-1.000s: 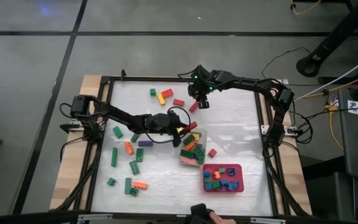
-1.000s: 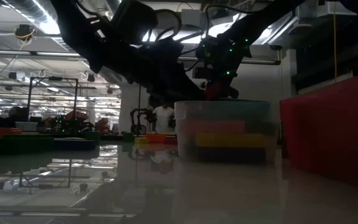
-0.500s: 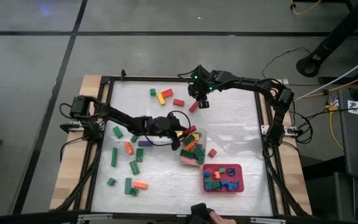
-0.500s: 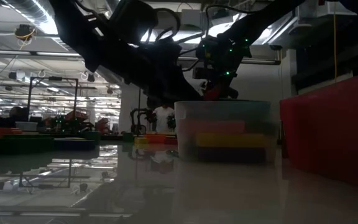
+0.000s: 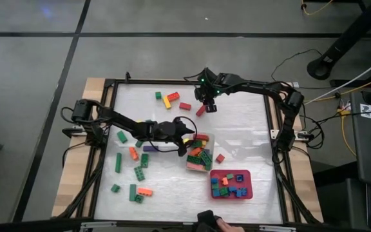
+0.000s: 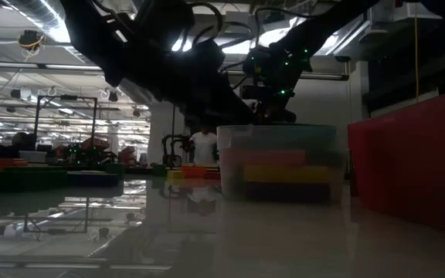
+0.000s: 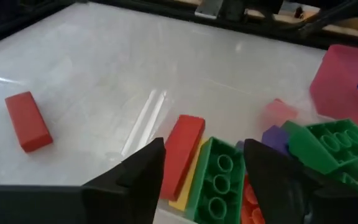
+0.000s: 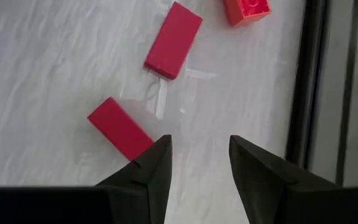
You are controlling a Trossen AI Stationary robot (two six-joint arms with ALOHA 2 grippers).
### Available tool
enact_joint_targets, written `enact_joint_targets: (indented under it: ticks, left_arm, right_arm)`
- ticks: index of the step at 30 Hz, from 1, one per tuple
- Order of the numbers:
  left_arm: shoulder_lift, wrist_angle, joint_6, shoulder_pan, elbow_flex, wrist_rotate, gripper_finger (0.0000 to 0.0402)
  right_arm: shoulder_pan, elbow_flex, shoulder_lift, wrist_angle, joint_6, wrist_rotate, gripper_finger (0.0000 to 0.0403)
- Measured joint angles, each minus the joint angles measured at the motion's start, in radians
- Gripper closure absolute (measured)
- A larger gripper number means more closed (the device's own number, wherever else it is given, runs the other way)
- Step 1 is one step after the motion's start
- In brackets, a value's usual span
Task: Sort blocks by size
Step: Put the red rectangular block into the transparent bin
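Observation:
The blocks are studded toy bricks. Several lie loose on the table's left part (image 5: 134, 171) and several near the far edge (image 5: 169, 100). A clear tub (image 5: 187, 165) holds long bars; a red tray (image 5: 248, 193) holds short bricks. My left gripper (image 5: 189, 138) is open and empty over the tub's far left corner. In the left wrist view (image 7: 205, 149) a green bar (image 7: 219, 177) and a red bar (image 7: 182, 146) lie in the tub below its fingers. My right gripper (image 5: 206, 106) hangs open and empty by a red bar (image 8: 120, 127) that lies flat on the table.
A second red bar (image 8: 174, 40) and an orange brick (image 8: 247, 9) lie beyond my right gripper, near the dark frame rail. A small red brick (image 5: 219, 158) lies between tub and tray. In the low view the tub (image 6: 276, 158) and tray (image 6: 408, 162) stand close in front.
My left gripper has gone a little toward the table's near edge, over the tub. The red piece that showed above the tub's rim in the low view is gone from there.

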Motion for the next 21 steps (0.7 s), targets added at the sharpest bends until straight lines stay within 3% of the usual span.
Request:
enact_joint_targets:
  ticks: [21]
  left_arm:
    - [-0.153, -0.086, 0.054, -0.015, 0.0, 0.009, 0.02]
  right_arm:
    - [0.003, -0.001, 0.119, -0.078, -0.139, -0.067, 0.0242]
